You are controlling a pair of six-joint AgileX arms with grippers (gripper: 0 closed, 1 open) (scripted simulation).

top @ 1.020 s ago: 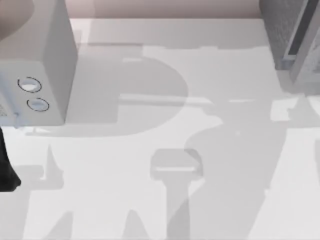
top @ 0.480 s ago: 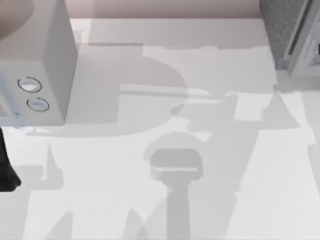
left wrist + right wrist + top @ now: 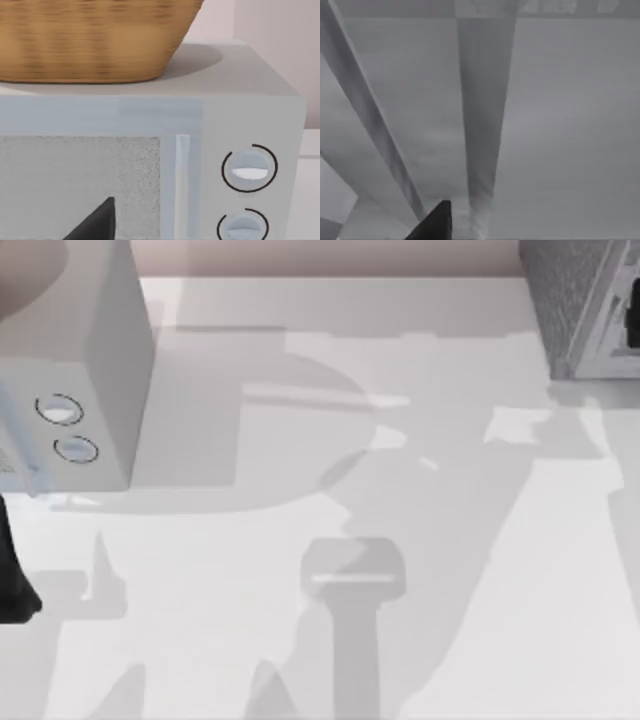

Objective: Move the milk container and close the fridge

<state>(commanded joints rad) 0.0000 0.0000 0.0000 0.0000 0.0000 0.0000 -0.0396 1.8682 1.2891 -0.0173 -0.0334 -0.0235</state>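
- White and matte, the smooth table (image 3: pixel 300 660) spreads across the top view, crossed by soft grey shadows of the arms; a pale pink wall band runs along its far edge.
- At the table's left stands a plain light-grey box-shaped microwave (image 3: pixel 95 370), smooth-sided, with two round ringed knobs (image 3: pixel 60 410) on its front, one below the other.
- From the left wrist view that same microwave (image 3: pixel 260 100) shows a speckled pale window panel beside a light vertical strip, and the two round knobs (image 3: pixel 249 169) sit in dark circular rings.
- A woven tan wicker basket (image 3: pixel 95 40) with a rounded, ribbed wall rests on top of the microwave.
- The large dark-grey speckled fridge (image 3: pixel 565 300) stands at the table's far right corner, box-shaped, with a light frame edging its pale door panel.
- The right wrist view is close against pale grey, smooth, translucent panels crossed by slanting darker bars.
- The left gripper (image 3: pixel 95 222) shows as a dark pointed fingertip near the microwave's window; whether its fingers are spread or pressed together I cannot tell.
- The right gripper (image 3: pixel 434 224) shows as a dark pointed fingertip against the grey panels; its state I cannot tell either.
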